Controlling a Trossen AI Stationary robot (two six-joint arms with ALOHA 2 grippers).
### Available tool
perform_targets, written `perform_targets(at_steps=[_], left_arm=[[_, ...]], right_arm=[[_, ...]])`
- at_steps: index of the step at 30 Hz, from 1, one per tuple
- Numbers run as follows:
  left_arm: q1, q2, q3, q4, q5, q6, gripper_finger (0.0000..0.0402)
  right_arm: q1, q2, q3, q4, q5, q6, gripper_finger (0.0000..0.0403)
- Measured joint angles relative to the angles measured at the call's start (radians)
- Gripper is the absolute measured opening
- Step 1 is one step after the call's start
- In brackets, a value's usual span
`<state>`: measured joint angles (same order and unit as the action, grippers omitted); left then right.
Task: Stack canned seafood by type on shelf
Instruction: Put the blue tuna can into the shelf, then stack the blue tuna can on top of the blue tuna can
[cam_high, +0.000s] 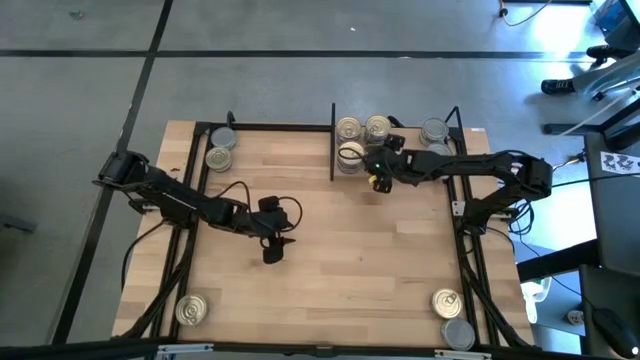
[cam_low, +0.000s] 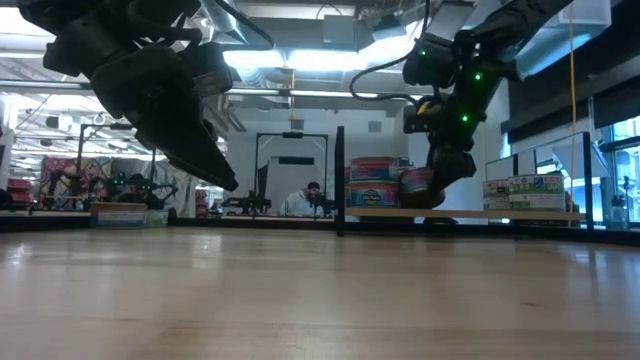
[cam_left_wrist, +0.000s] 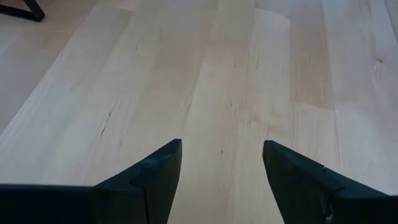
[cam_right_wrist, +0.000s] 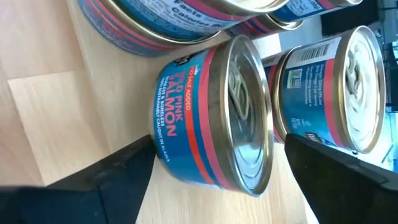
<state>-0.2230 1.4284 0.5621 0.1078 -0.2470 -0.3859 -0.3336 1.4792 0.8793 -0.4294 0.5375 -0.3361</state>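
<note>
Right gripper (cam_high: 372, 172) open beside shelf divider (cam_high: 332, 140), fingers (cam_right_wrist: 118, 180) either side of blue salmon tin (cam_right_wrist: 214, 118) among stacked tins (cam_high: 362, 128) on shelf (cam_high: 400, 200). Left gripper (cam_high: 272, 250) open over bare worktop (cam_left_wrist: 249, 74), holding nothing.

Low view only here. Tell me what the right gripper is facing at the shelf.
Observer: In the right wrist view, the right gripper has its fingers spread either side of a blue pink salmon can. I cannot tell whether they touch it.
Operator: Report the left gripper.
Observer: The left gripper is open over bare tabletop, with nothing between its fingers.
Operator: Name any tins near the table's front edge.
Observer: The high view shows one front-left tin and two front-right tins, far from both grippers.
</note>
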Motion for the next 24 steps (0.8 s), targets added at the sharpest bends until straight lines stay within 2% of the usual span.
perform_targets(at_steps=[9, 12, 19, 24], left_arm=[[0.000, 0.000, 0.000, 0.000, 0.000, 0.000, 0.0223], [0.000, 0.000, 0.000, 0.000, 0.000, 0.000, 0.0223], [0.003, 0.000, 0.000, 0.019, 0.000, 0.014, 0.0223], [0.007, 0.000, 0.000, 0.100, 0.009, 0.093, 0.0224]], right_arm=[[0.004, -0.001, 0.012, -0.072, -0.051, 0.070, 0.0350], [0.043, -0.012, 0.012, -0.122, -0.058, 0.105, 0.0350], [0.258, -0.095, 0.012, -0.224, -0.092, 0.345, 0.0350], [0.457, -0.106, 0.009, -0.157, -0.166, 0.508, 0.0350]])
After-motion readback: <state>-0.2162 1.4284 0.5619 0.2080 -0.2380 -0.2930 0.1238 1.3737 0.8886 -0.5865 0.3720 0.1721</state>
